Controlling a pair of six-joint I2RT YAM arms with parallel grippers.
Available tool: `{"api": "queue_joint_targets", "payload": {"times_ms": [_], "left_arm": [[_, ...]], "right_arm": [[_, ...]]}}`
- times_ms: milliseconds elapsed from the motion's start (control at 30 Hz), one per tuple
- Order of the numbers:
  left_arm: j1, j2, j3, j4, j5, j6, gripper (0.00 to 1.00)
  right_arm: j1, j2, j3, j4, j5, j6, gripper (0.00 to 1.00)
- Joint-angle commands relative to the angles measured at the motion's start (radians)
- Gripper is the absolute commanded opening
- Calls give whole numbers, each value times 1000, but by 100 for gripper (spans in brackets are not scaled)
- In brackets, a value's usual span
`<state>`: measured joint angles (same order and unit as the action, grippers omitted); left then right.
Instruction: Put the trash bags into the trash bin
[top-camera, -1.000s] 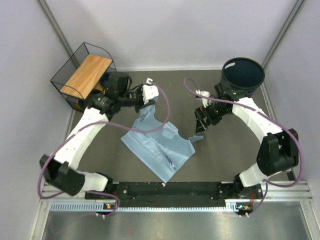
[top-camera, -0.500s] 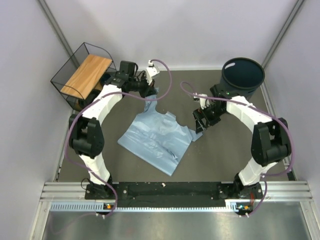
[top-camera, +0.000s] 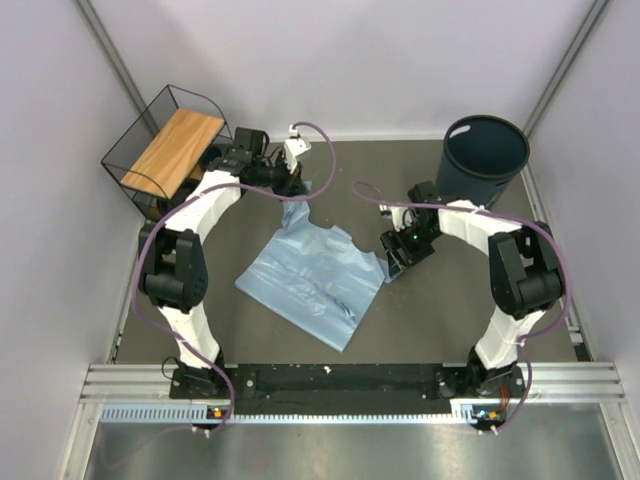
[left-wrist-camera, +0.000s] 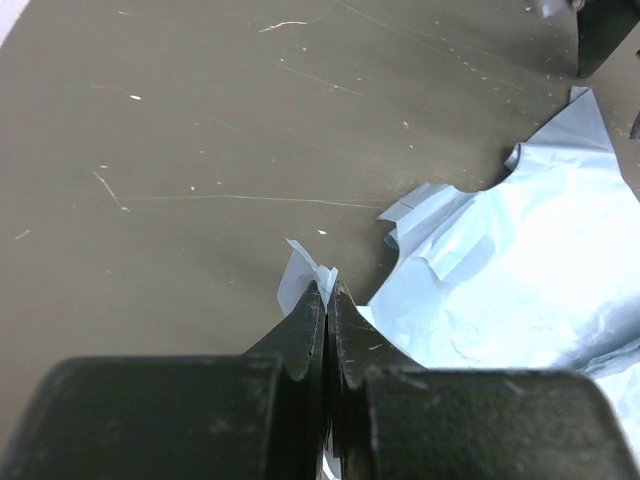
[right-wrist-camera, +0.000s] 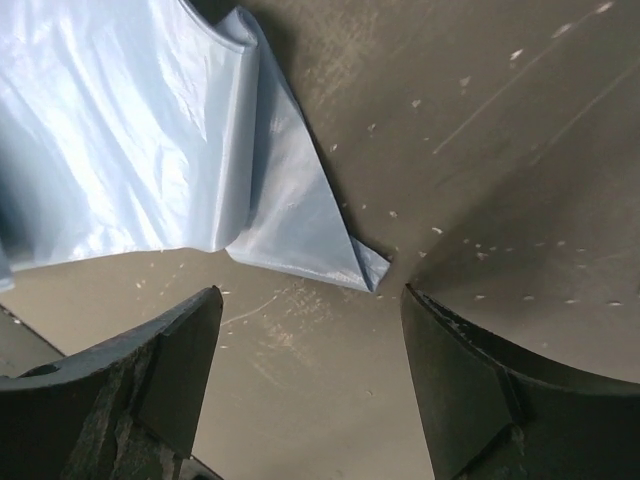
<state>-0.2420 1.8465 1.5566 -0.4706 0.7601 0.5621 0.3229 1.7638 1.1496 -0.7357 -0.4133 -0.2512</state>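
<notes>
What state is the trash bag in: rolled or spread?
Spread: the trash bag lies as a flat sheet on the table, left gripper pinching one corner.

No writing, label, brand mark, number or sign is showing legibly in any view. Nothing readable is appearing on the trash bags (top-camera: 305, 275), on the trash bin (top-camera: 478, 185), or on the tabletop (top-camera: 425, 305) around the bags.
</notes>
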Motion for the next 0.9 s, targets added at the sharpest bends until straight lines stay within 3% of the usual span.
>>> {"api": "queue_joint_targets", "payload": {"times_ms": [0,133,233,333,367,600,700,767,867], "left_arm": [[17,-30,-15,33,77,-19,0],[27,-21,-15,44,84,-31,0],[33,-15,-20,64,79,-57,0],[43,-10,-30,102,73,-109,0],[47,-9,-32,119,76,-129,0],[81,3,-15,182,-25,-252,5],[92,0,-3,155,-28,-240,21],[107,-10,-9,145,-1,-257,37],[141,-75,-52,194,15,-338,53]], "right_arm": [[54,-3,-53,104,80,-22,72],[74,16,-83,154,152,-40,68],[96,36,-97,188,246,-45,52],[108,45,-100,203,306,-53,26],[108,45,-99,205,330,-56,2],[47,-16,-19,208,384,-28,0],[24,-41,34,208,384,-23,0],[22,-56,64,206,369,-26,0],[22,-59,100,193,323,-23,0]]}}
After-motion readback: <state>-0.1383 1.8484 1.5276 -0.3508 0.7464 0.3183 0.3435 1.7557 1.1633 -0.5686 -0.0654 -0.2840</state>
